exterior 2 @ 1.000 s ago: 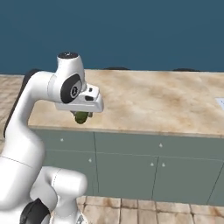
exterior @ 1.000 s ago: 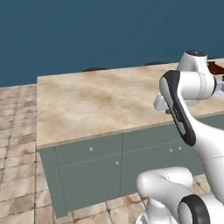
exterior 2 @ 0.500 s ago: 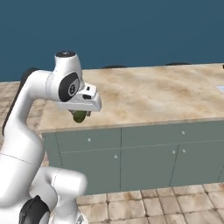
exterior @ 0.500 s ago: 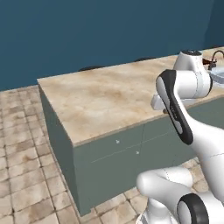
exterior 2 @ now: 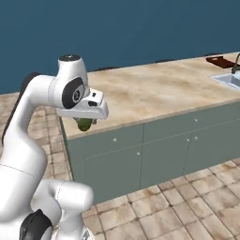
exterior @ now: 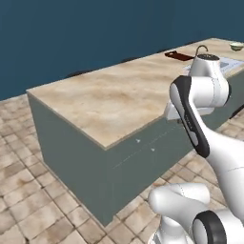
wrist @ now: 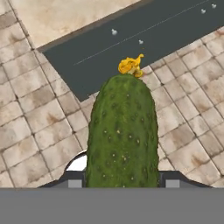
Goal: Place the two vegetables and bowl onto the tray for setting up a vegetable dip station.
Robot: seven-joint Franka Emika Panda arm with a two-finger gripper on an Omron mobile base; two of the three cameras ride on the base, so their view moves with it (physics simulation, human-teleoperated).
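Observation:
A dark green, bumpy cucumber (wrist: 122,135) with a yellow flower tip stands between the fingers of my gripper (wrist: 123,183), which is shut on it. In the right base view the cucumber (exterior 2: 84,124) hangs under the white hand, just off the counter's near left corner and above the floor. The dark reddish-brown tray (exterior: 178,55) lies far down the counter, also seen as the tray (exterior 2: 220,61) at the far right. A pale bowl (exterior: 237,46) sits on the counter beyond the sink.
A long beige stone counter (exterior: 119,100) on grey-green cabinets (exterior 2: 154,150) runs ahead. A pale sink (exterior 2: 228,79) with a faucet is set in its far end. Tiled floor (wrist: 39,127) lies below the hand.
The whole picture has shifted, so the base has driven and turned: the counter's corner has swung nearer, and the tray and sink have come into view. The grip on the cucumber is unchanged.

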